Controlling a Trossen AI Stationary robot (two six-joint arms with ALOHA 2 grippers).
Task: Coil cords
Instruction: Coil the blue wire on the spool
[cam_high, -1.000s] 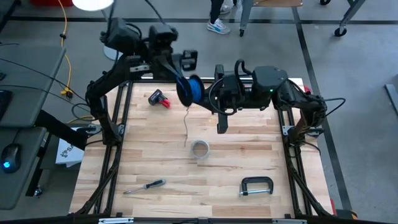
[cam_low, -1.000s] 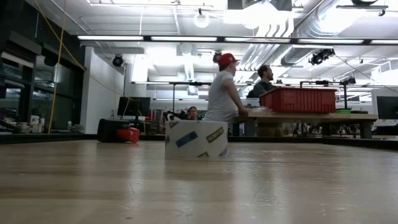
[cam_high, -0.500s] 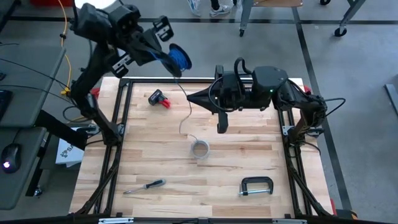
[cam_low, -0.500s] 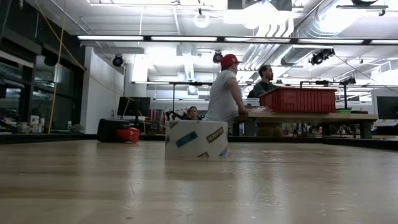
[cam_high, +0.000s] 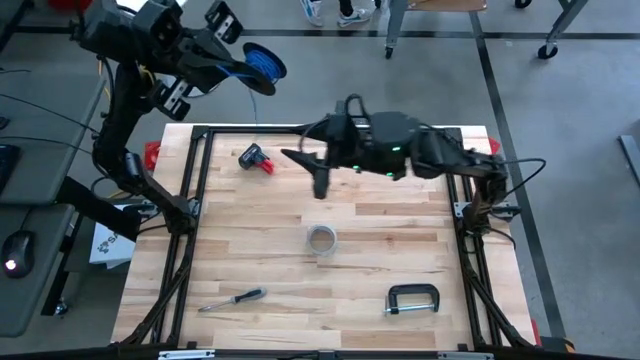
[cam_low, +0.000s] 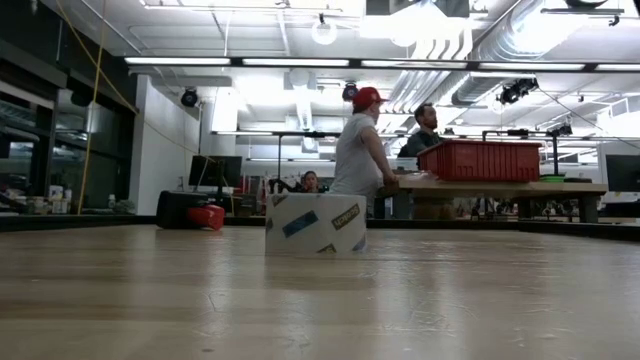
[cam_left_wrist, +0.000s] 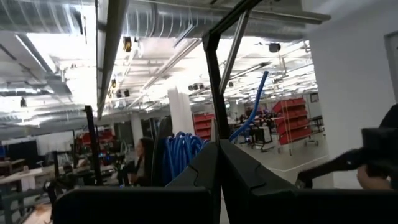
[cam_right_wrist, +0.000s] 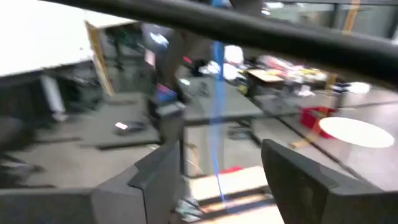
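Where the wooden table (cam_high: 380, 250) is nearest to me, a screwdriver (cam_high: 232, 298) lies on the left side and a metal clamp (cam_high: 412, 298) lies on the right. A roll of tape (cam_high: 321, 239) sits on the boards near the middle. Farther back, a small red and black tool (cam_high: 256, 158) lies near the left back corner.

Above the back part of the table, the right claw (cam_high: 305, 164) reaches over to the left from its dark arm. Its two fingers (cam_right_wrist: 155, 180) stand wide apart and hold nothing. A thin blue cord (cam_right_wrist: 217, 118) hangs down beyond them to the left, clear of their tips.

Farthest back, the left claw (cam_high: 243, 70) is raised up high past the back left corner of the table. Its fingers (cam_left_wrist: 202, 171) are squeezed tight together on the coil of blue cord (cam_high: 264, 64). The loops sit right at the tips. One loose blue end (cam_left_wrist: 249, 115) pokes out from the bundle.

Beyond the table, people (cam_low: 357, 140) stand at a bench with a red bin (cam_low: 485, 160).
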